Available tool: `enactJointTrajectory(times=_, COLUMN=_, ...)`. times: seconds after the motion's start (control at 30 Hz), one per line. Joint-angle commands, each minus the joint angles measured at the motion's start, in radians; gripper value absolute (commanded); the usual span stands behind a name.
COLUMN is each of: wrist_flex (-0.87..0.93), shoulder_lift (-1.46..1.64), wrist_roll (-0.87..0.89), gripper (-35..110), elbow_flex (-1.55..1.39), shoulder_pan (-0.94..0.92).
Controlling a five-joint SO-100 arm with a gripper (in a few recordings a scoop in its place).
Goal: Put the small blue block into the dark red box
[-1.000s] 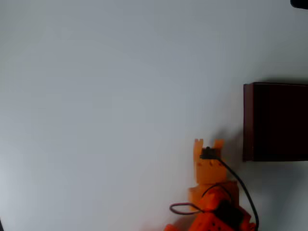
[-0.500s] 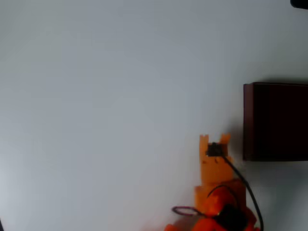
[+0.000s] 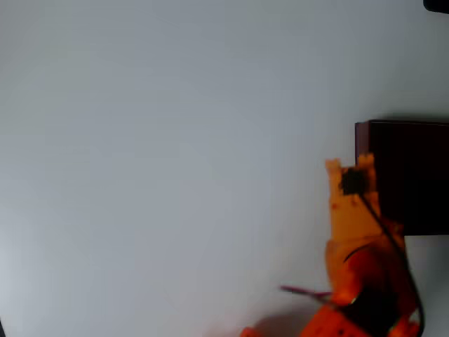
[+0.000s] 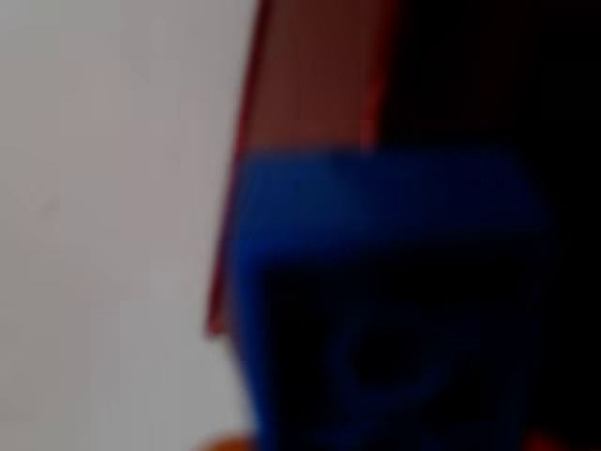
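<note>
An orange gripper [image 3: 349,167] carries the small blue block [image 4: 390,301] at the left wall of the dark red box [image 3: 410,175], seen from overhead. The wrist view shows the block clamped close beneath the camera, with the box's dark interior just right of it, so the drop point likely lies rightward.

My gripper [image 3: 349,166] looks like matt orange plastic. The table [image 3: 168,140] is a smooth, pale, matt surface. The dark red box [image 3: 363,144] has thin, dull maroon walls. The small blue block [image 4: 385,291] has a raised rim and a recessed face, though it is blurred.
</note>
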State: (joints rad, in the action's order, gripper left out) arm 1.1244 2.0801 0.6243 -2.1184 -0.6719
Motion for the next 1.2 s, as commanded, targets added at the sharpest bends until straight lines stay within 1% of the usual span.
enactJointTrajectory(times=0.0, wrist_flex=-0.041, shoulder_lift=-0.169, wrist_roll=-0.02, gripper=0, elbow_flex=0.163, shoulder_pan=-0.029)
enactJointTrajectory(times=0.17, wrist_flex=-0.064, shoulder_lift=-0.396, wrist_roll=-0.066, gripper=2, elbow_flex=0.327, shoulder_pan=-0.058)
enactJointTrajectory(times=0.27, wrist_flex=-0.106, shoulder_lift=-0.472, wrist_roll=-0.123, gripper=23, elbow_flex=0.365, shoulder_pan=-0.064)
enactJointTrajectory(times=0.37, wrist_flex=-0.133, shoulder_lift=-0.48, wrist_roll=-0.15, gripper=24, elbow_flex=0.345, shoulder_pan=-0.078)
enactJointTrajectory(times=0.47, wrist_flex=-0.141, shoulder_lift=-0.417, wrist_roll=-0.206, gripper=24, elbow_flex=0.284, shoulder_pan=-0.083)
enactJointTrajectory(times=0.6, wrist_flex=-0.138, shoulder_lift=-0.219, wrist_roll=-0.307, gripper=23, elbow_flex=0.14, shoulder_pan=-0.054)
enactJointTrajectory(times=0.7, wrist_flex=-0.094, shoulder_lift=0.014, wrist_roll=-0.342, gripper=20, elbow_flex=-0.011, shoulder_pan=0.002)
enactJointTrajectory(times=0.73, wrist_flex=-0.08, shoulder_lift=0.107, wrist_roll=-0.354, gripper=17, elbow_flex=-0.066, shoulder_pan=0.032)
enactJointTrajectory(times=0.83, wrist_flex=-0.055, shoulder_lift=0.403, wrist_roll=-0.385, gripper=9, elbow_flex=-0.232, shoulder_pan=0.173)
enactJointTrajectory(times=1.0, wrist_flex=0.006, shoulder_lift=0.847, wrist_roll=-0.42, gripper=5, elbow_flex=-0.443, shoulder_pan=0.454)
enactJointTrajectory(times=1.07, wrist_flex=0.043, shoulder_lift=0.942, wrist_roll=-0.477, gripper=2, elbow_flex=-0.486, shoulder_pan=0.565)
enactJointTrajectory(times=1.17, wrist_flex=0.117, shoulder_lift=0.997, wrist_roll=-0.574, gripper=0, elbow_flex=-0.515, shoulder_pan=0.703)
